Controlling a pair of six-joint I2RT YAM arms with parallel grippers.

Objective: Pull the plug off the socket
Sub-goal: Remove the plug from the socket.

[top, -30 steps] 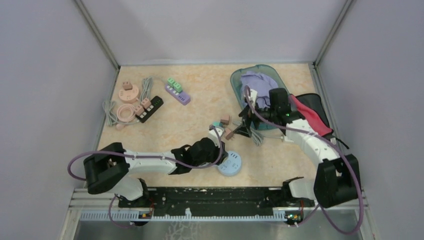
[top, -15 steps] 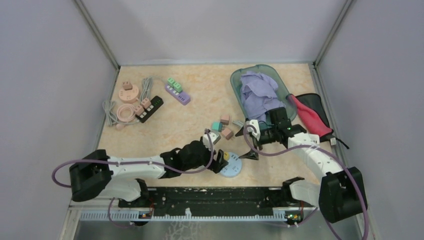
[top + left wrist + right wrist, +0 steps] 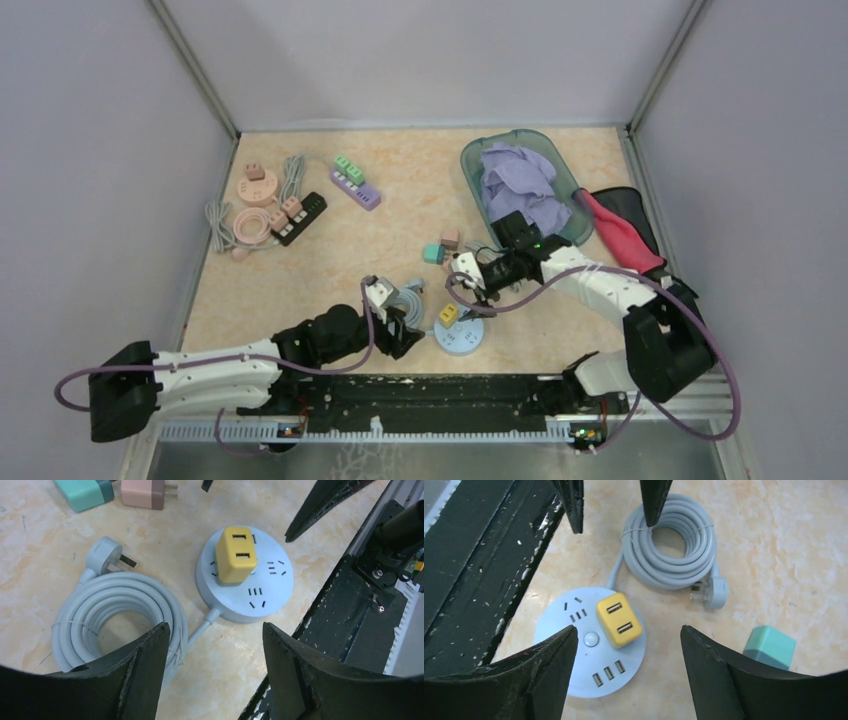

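Yellow plug [image 3: 449,312]: seated in the pale-blue round socket [image 3: 466,336], lower centre of the overhead frame, close to the near edge of the bench [image 3: 330,240].
Right gripper [image 3: 628,627]: spread wide and empty, poised above the socket; plug framed between the two fingers, nearer the left-hand one in the wrist frame, untouched.
Left gripper [image 3: 215,627]: likewise wide and empty, hovering left of the socket, by the grey coiled cable [image 3: 120,610]; plug in the upper centre of its frame, beyond the fingertips.
Step in hand: lining up for the grasp, by the look of it; plug not yet gripped.
Doing it well: probably best to pin the socket's bare rim with one gripper, centre the other squarely across the plug's flat sides, close firmly, then draw straight up along the prongs without rocking.
Risk: light socket liable to lift with the plug if left unpinned.
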